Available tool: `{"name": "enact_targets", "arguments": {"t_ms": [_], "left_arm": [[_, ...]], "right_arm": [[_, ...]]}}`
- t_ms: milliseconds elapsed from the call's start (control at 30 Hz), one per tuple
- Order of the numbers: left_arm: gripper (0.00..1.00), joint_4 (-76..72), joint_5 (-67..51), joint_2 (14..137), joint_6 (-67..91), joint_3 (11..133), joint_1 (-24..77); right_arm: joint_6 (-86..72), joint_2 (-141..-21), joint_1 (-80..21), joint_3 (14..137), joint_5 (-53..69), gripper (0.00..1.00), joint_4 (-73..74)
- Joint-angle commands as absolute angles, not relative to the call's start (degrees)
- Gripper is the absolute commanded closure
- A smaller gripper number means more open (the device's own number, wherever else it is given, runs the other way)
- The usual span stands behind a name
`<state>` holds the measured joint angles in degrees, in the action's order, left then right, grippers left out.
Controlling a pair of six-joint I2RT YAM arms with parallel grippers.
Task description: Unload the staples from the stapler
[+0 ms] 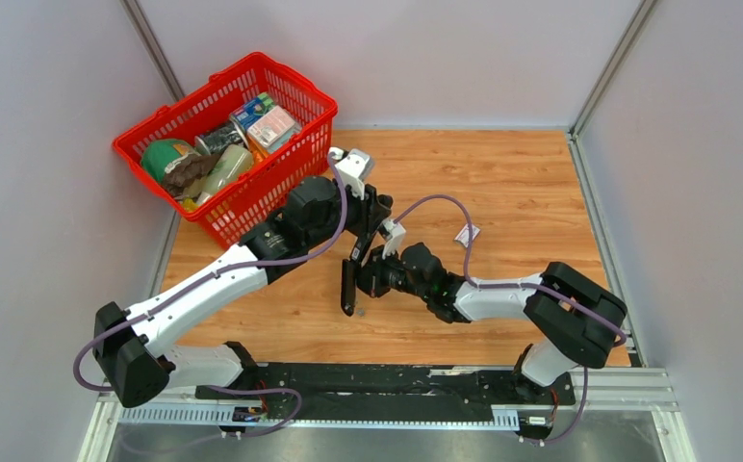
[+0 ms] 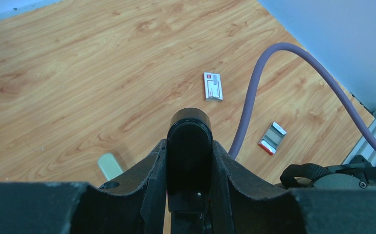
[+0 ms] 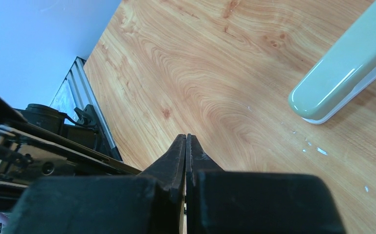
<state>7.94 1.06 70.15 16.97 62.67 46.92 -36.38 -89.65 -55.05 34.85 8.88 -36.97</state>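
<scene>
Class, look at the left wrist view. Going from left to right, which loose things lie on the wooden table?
pale grey-green bar → white-and-red box → silver strip with a red end

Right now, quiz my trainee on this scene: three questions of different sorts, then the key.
1. True or false: the right gripper is open.
2. The left gripper holds: A) bar, B) stapler, C) basket?
3. Fill in: the box lies on the ___.
Key: 1 false; 2 B; 3 table.
</scene>
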Motion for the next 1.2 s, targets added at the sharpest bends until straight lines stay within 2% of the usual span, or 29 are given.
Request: {"name": "enact_targets", "arguments": {"t_ms": [0,300,500,700,967,1167], "left_arm": [[1.00,6.06,0.35,67.76,16.61,65.04,47.11],[1.00,8.52,-1.14,63.29,16.79,64.16,47.20],[1.00,10.46,-2.55,59.86,17.40,64.60,47.20],[1.00,10.37,-2.55,57.40,17.40,64.25,47.20],[1.00,8.26,-2.64,56.43,17.49,64.07,47.20],[1.00,6.51,-1.94,56.60,17.75,64.16,47.20]], "right_arm": [[-34.72,-86.93,-55.28,35.59,6.51,1.00,-37.72],[-33.58,-80.96,-55.28,36.47,0.00,1.00,-26.82],[-30.59,-73.31,-55.28,36.65,-9.12,1.00,-17.86],[-27.51,-65.32,-55.37,40.07,-16.26,1.00,-2.13],[-28.56,-54.06,-55.37,39.38,-10.65,1.00,11.42],[-31.55,-50.36,-56.77,34.37,-1.16,1.00,9.94]]}}
